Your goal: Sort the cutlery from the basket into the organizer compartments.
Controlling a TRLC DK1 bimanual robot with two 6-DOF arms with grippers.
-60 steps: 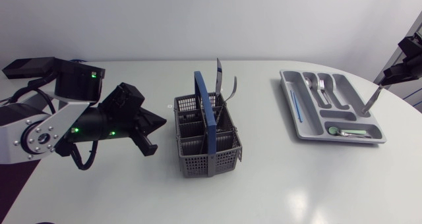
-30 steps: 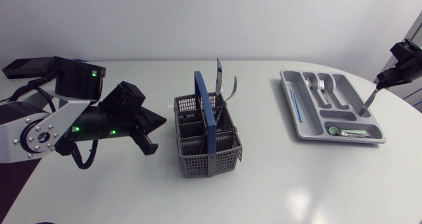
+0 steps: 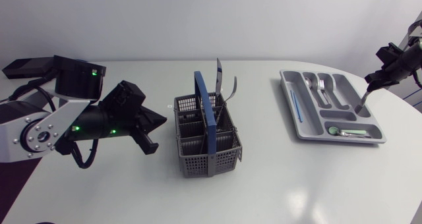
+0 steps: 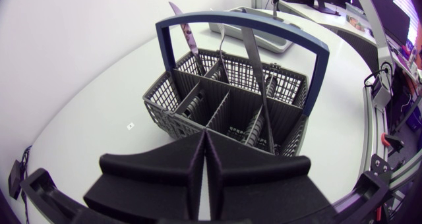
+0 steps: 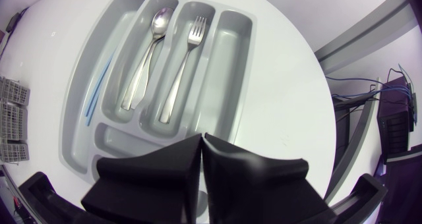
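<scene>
The grey basket [image 3: 208, 137] with a blue handle [image 3: 205, 105] stands mid-table, a knife [image 3: 218, 76] and a fork [image 3: 231, 89] sticking up from it. My left gripper [image 3: 149, 143] is shut and empty, just left of the basket [image 4: 231, 112]; its fingers [image 4: 203, 159] meet in the left wrist view. The grey organizer [image 3: 298, 115] lies at the right with a spoon [image 5: 146, 53] and a fork [image 5: 184, 59] in its middle compartments. My right gripper [image 3: 374, 81] hangs over the organizer's right side, shut on a silver utensil [image 3: 364, 99] that points down at the long right compartment [image 5: 224, 72].
A thin blue stick [image 5: 97, 85] lies in the organizer's left compartment. A green-handled piece [image 3: 347, 130] lies in the crosswise front compartment. The table's rounded edge runs close behind and right of the organizer [image 5: 79, 99].
My right gripper has shifted slightly left and turned, carrying the hanging utensil with it. The left arm and basket have not moved.
</scene>
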